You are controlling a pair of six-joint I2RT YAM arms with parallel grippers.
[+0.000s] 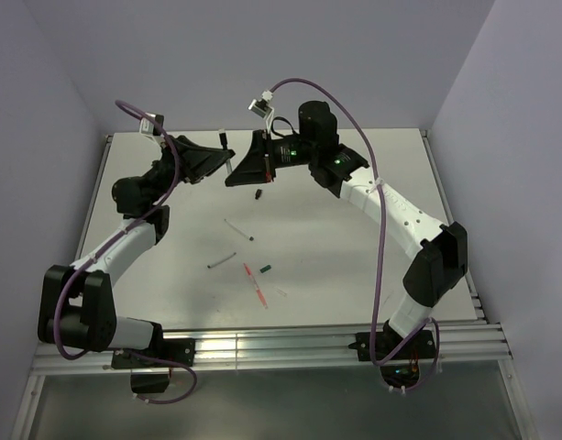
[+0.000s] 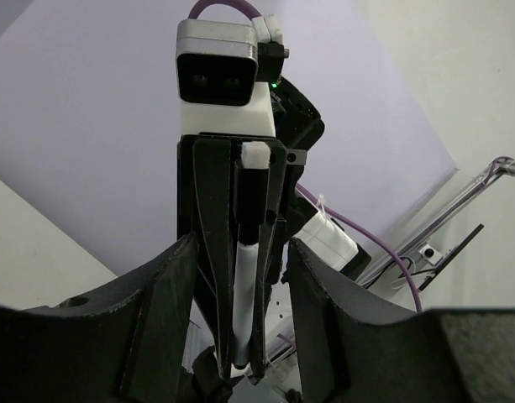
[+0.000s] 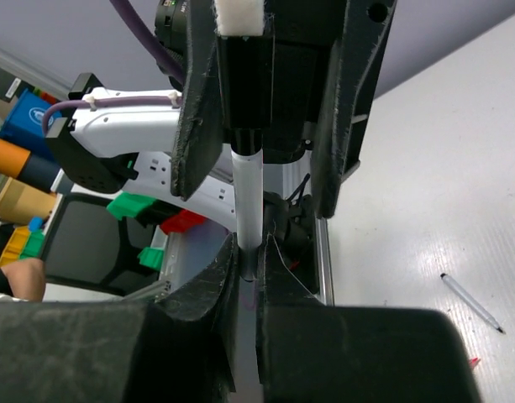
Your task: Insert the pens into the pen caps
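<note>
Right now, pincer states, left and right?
Left pincer: open, gripping nothing.
Right pincer: closed on a whitish pen.

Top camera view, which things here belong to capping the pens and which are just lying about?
Job: white pen in right gripper; far whitish pen; near whitish pen; red pen; black cap; green cap; pale cap.
Not the job: purple cables; edge rails.

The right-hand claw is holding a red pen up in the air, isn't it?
Not red. The right gripper is holding a white pen up in the air, as the right wrist view shows. The red pen lies on the table.
</note>
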